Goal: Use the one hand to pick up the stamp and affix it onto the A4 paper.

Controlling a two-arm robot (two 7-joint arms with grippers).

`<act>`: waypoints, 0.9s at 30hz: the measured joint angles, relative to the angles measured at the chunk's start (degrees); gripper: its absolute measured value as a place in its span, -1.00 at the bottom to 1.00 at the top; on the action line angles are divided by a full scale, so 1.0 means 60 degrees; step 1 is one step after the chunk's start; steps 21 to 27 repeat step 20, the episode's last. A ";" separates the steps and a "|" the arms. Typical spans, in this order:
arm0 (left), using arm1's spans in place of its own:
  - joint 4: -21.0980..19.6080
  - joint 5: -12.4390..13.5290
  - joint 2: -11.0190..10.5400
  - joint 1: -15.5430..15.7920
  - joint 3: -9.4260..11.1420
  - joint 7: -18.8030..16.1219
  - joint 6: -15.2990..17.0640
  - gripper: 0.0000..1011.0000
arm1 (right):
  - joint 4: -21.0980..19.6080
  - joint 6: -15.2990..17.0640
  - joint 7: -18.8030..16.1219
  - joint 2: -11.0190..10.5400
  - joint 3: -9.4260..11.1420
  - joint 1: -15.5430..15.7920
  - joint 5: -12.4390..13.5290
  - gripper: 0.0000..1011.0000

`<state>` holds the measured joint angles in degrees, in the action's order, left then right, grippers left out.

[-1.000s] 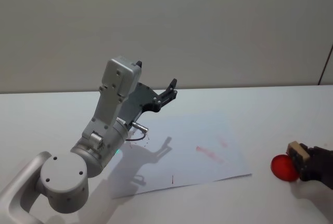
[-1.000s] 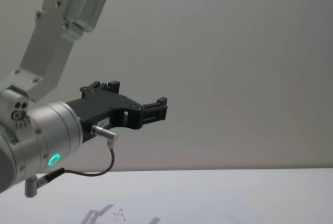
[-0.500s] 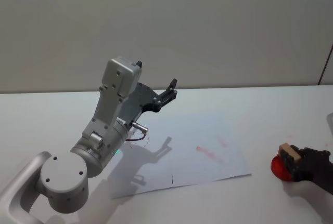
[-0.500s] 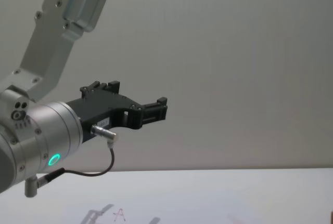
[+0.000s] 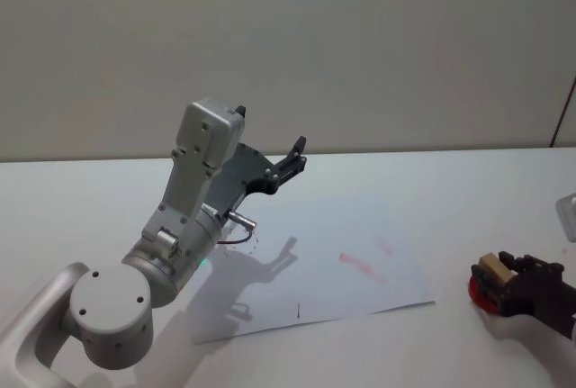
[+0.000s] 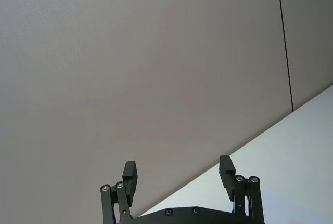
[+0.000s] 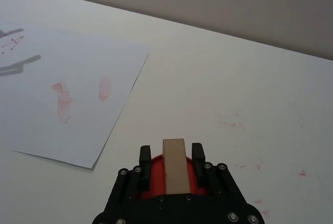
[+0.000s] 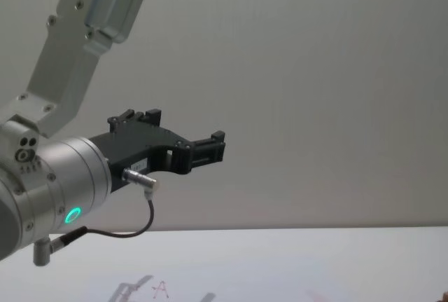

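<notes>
Even, soft lighting, sharp focus, crisp arm shadow on the A4 paper [image 5: 315, 266].

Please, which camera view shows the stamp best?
The right wrist view: the stamp stands large between the right gripper's fingers, above a red pad. The head view shows it small, near the right edge.

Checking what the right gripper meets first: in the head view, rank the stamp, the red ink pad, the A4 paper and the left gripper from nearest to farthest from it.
1. The stamp, between the right gripper's fingers.
2. Red ink pad, just beneath.
3. A4 paper, to its left.
4. Left gripper, raised beyond the paper.
</notes>
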<state>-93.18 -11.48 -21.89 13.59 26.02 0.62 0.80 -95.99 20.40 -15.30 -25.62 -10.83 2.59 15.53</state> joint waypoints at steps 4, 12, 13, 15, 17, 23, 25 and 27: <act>0.0000 0.0001 0.0000 0.0000 0.0000 0.0000 0.0000 0.98 | 0.0020 0.0014 -0.0012 0.0013 -0.0012 -0.0019 -0.0012 0.16; 0.0000 0.0000 0.0000 0.0000 0.0000 0.0000 0.0000 0.98 | 0.0049 0.0035 -0.0033 0.0031 -0.0024 -0.0044 -0.0028 0.62; 0.0000 0.0000 0.0000 0.0000 0.0000 0.0000 0.0000 0.98 | 0.0052 0.0039 -0.0036 0.0032 -0.0025 -0.0046 -0.0030 0.69; 0.0000 0.0000 0.0000 0.0000 0.0000 0.0000 0.0000 0.98 | 0.0055 0.0042 -0.0038 0.0034 -0.0026 -0.0048 -0.0031 0.79; 0.0000 0.0000 0.0000 0.0000 0.0000 0.0000 0.0000 0.98 | 0.0057 0.0044 -0.0039 0.0035 -0.0028 -0.0050 -0.0032 0.89; 0.0000 0.0000 -0.0001 0.0000 0.0000 0.0000 0.0000 0.98 | 0.0062 0.0048 -0.0043 0.0038 -0.0031 -0.0054 -0.0035 0.98; 0.0000 0.0000 -0.0001 0.0000 0.0000 0.0000 0.0000 0.98 | 0.0062 0.0048 -0.0043 0.0038 -0.0031 -0.0054 -0.0035 0.98; 0.0000 0.0000 -0.0001 0.0000 0.0000 0.0000 0.0000 0.98 | 0.0062 0.0048 -0.0043 0.0038 -0.0031 -0.0054 -0.0035 0.98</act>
